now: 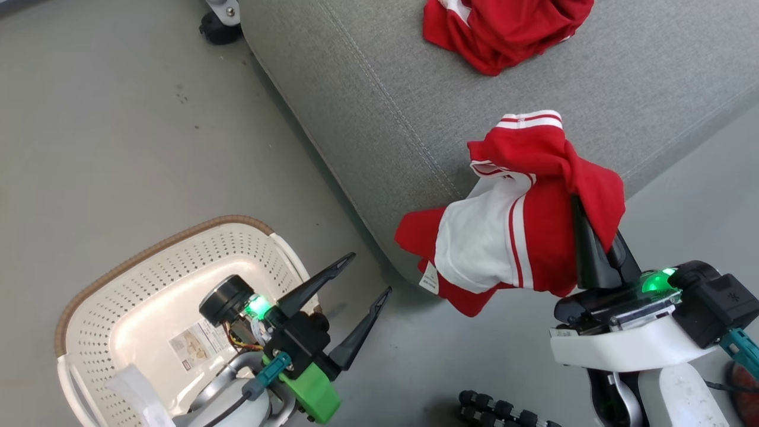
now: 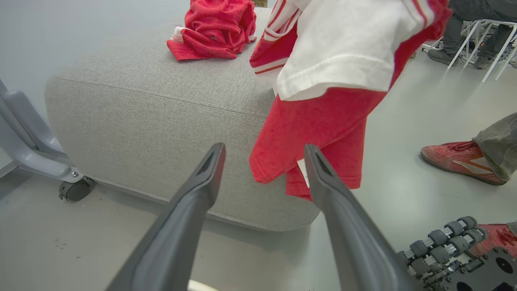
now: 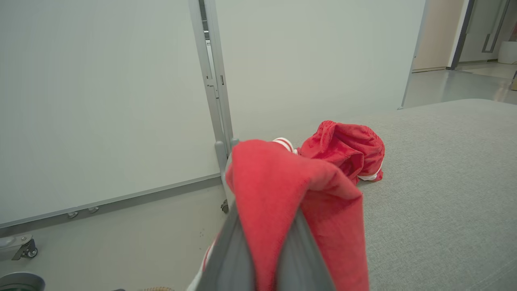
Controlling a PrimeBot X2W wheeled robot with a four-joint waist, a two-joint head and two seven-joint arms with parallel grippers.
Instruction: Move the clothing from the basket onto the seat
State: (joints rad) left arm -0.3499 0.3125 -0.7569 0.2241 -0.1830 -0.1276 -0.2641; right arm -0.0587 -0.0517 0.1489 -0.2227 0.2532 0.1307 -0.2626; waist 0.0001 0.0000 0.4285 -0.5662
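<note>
The right jaws are pinched shut on a red and white garment [image 1: 522,231], centre right in the head view, well apart from the basket [image 1: 148,261] at lower left. It hangs in loose folds by the near corner of the grey seat [image 1: 367,107]. Its lower hem and white tag [image 1: 428,277] dangle over the floor [image 1: 118,118] rather than the cushion. The other red garment [image 1: 504,29] lies crumpled on the seat at the top of the frame. The left jaws stand wide apart over the floor just right of the basket, holding nothing. The cloth looks light, soft and limp: it will likely sag, swing and fold on itself, and it cannot break. A bunched fold or the thicker striped band [image 1: 529,120] should give the surest hold. The pinch itself is hidden beneath the fabric, so I cannot tell how much is caught.
</note>
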